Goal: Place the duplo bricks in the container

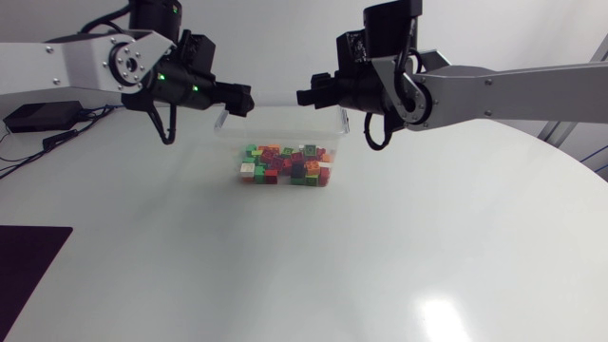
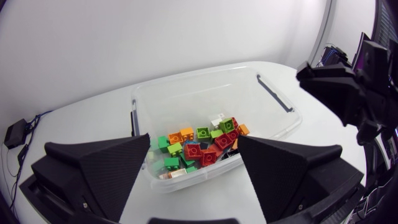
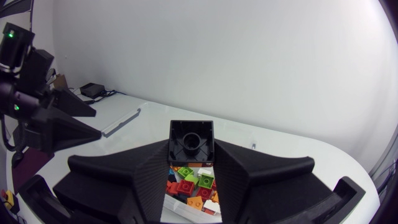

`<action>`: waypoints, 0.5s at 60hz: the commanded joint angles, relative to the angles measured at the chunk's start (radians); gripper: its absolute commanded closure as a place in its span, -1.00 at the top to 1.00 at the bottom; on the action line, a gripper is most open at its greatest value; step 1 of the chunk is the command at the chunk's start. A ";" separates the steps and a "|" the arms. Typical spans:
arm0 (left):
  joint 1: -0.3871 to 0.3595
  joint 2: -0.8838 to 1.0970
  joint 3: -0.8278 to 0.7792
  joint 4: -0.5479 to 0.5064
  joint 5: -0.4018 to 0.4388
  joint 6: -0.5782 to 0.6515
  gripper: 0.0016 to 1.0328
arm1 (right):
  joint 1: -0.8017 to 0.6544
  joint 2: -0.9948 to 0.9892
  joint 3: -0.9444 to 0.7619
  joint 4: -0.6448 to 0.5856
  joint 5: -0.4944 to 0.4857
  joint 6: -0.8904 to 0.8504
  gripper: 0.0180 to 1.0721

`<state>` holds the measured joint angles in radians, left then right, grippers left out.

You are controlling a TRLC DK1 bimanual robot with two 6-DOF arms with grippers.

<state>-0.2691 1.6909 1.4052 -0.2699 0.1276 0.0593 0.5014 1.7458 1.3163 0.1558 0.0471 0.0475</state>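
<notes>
The small coloured plastic duplo bricks (image 1: 285, 164), in red, green, orange, yellow and white, are lying heaped inside the clear rectangular plastic container (image 1: 285, 128). They are crowding its end nearest the front edge of the bench, and the far half of the container's floor is showing bare. The container is sitting on the white round bench (image 1: 427, 247) toward its far edge, about midway between the left and right edges.

One more brick, a black square duplo brick (image 3: 191, 138) with a round hollow facing the right wrist camera, is being held off the bench. The right arm's matte black claw (image 3: 191, 146) is clamping it from two sides between its wedge-shaped fingers. The heap (image 3: 193, 186) is showing below and beyond this claw. In the head view the right claw (image 1: 306, 95) is hovering over the container's far rim, with its arm coming in from the bench's right edge.

The left arm's matte black claw (image 2: 194, 142) is hanging with its fingers spread wide apart and gripping nothing. The container (image 2: 205, 93) and the bricks (image 2: 199, 146) are showing between and below them. This claw (image 1: 239, 99) is hovering at the container's far left corner. The two claws are facing each other, near but apart.
</notes>
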 commanded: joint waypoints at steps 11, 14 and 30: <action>0.018 -0.132 -0.095 -0.066 0.024 0.036 0.92 | 0.006 0.129 0.113 -0.009 -0.019 -0.008 -0.30; 0.024 -0.155 -0.120 -0.066 0.026 0.039 0.92 | 0.009 0.155 0.138 -0.009 -0.023 -0.008 -0.30; 0.036 -0.249 -0.181 -0.135 0.040 0.054 0.92 | 0.031 0.319 0.307 -0.090 -0.032 -0.011 0.40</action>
<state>-0.2420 1.4921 1.2530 -0.3828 0.1532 0.0914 0.5182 1.9980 1.5627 0.1017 0.0216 0.0475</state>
